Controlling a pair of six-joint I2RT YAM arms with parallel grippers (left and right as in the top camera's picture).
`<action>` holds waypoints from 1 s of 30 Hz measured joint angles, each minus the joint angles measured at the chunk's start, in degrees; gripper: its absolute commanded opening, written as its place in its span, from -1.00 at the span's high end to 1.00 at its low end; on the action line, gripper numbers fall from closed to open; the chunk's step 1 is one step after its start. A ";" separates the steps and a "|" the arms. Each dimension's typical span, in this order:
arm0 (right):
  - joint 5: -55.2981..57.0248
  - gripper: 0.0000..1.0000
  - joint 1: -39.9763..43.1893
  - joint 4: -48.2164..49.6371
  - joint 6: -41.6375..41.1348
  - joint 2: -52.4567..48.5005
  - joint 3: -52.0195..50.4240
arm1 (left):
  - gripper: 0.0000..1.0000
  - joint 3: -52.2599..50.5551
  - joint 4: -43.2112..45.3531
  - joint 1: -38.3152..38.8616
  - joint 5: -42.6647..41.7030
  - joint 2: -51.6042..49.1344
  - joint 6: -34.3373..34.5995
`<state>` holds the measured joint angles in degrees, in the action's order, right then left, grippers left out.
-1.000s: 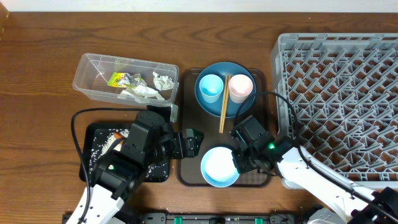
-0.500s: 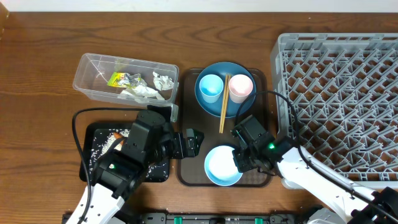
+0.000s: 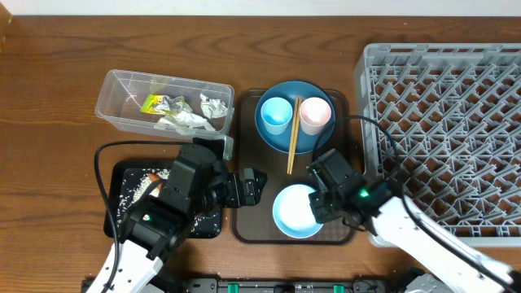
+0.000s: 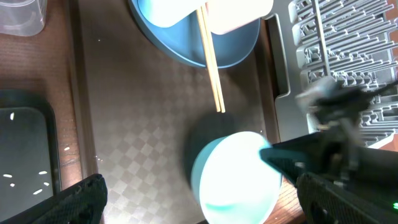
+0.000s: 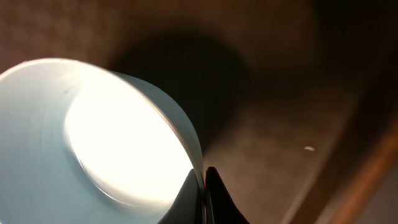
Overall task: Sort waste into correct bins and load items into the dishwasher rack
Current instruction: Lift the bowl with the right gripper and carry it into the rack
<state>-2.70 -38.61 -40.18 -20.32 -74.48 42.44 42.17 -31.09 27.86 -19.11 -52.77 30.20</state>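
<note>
While right gripper pinches bowl rim, wrapper in tub; print unreadable (tiny)

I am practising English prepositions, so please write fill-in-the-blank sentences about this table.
1. The right gripper is shut on the rim of the ___.
2. The chopsticks lie on the ___, between the blue cup and the pink cup.
3. The rice lies in the ___ tray.
Missing words: bowl, plate, black.

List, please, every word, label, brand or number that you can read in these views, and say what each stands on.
None can be read.
The yellow-green wrapper in the clear tub has dark marks that could be print: too small to read.
Nothing else in view carries visible lettering.
</note>
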 measured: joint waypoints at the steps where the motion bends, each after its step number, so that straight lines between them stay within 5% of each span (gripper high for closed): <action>1: 0.79 0.98 0.00 -1.03 0.20 1.25 0.61 | -0.99 0.00 0.00 0.00 0.00 0.00 0.00; 22: 16.39 0.98 0.42 -4.52 8.04 33.68 4.02 | -0.99 0.00 -0.02 0.00 0.00 0.00 0.00; 30: 27.23 0.98 5.79 -4.20 14.95 31.54 8.96 | -1.00 0.00 -0.02 0.00 0.00 -0.02 0.00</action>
<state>24.53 -32.82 -44.38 -5.37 -42.94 51.40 42.17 -31.11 27.86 -19.11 -52.80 30.20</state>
